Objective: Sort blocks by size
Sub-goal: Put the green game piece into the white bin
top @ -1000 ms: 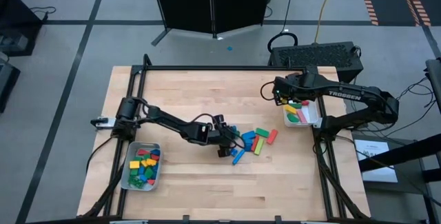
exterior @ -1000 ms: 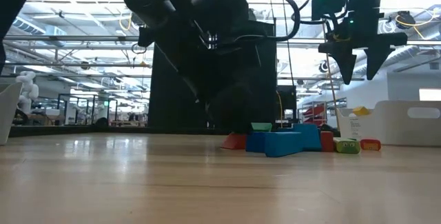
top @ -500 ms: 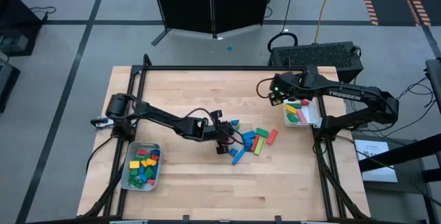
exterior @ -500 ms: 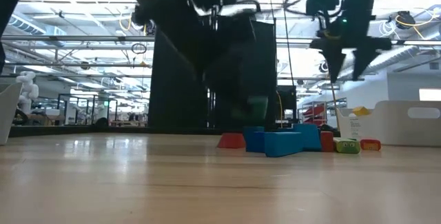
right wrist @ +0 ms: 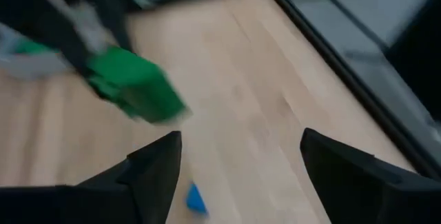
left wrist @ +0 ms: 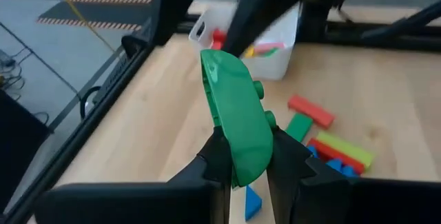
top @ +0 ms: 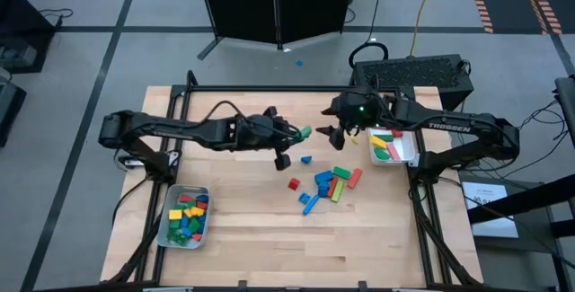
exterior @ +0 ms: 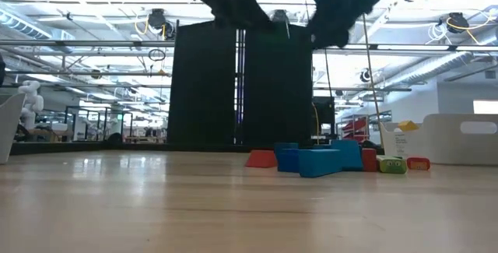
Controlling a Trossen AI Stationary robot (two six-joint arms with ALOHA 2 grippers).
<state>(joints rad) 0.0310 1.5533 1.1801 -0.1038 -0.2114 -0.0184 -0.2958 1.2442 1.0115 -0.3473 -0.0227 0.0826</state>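
Your left gripper has its two dark fingers pinched on a green block, a smooth glossy plastic piece with a rounded edge and small studs on one side, standing up out of the fingertips. From above, that green block hangs over the wooden table, between the two grippers. Your right gripper sits just beside it with its fingers spread wide and nothing between them; its wrist view shows the block ahead of the open gap, not yet inside it. The loose blocks lie clustered on the bare wood below, near the white tray of bars. The grey tray of small blocks appears from above, and its edge at the left of the low view.
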